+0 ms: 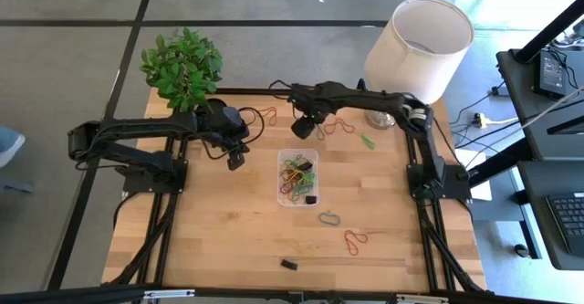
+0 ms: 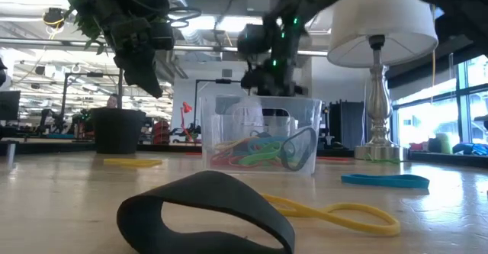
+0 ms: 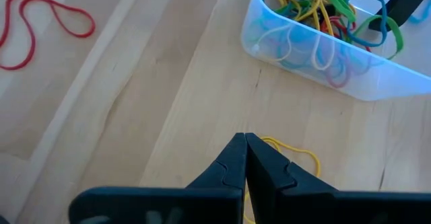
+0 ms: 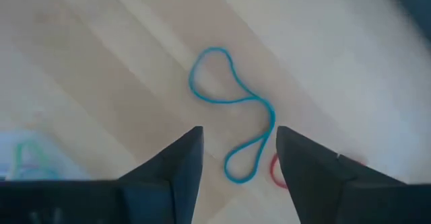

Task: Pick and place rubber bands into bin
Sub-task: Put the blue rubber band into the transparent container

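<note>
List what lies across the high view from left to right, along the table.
left tool → bin → grey rubber band → red rubber band → lamp

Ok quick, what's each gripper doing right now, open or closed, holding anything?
Left gripper: shut, empty, above the table beside the bin.
Right gripper: open, empty, over a twisted blue rubber band.
</note>
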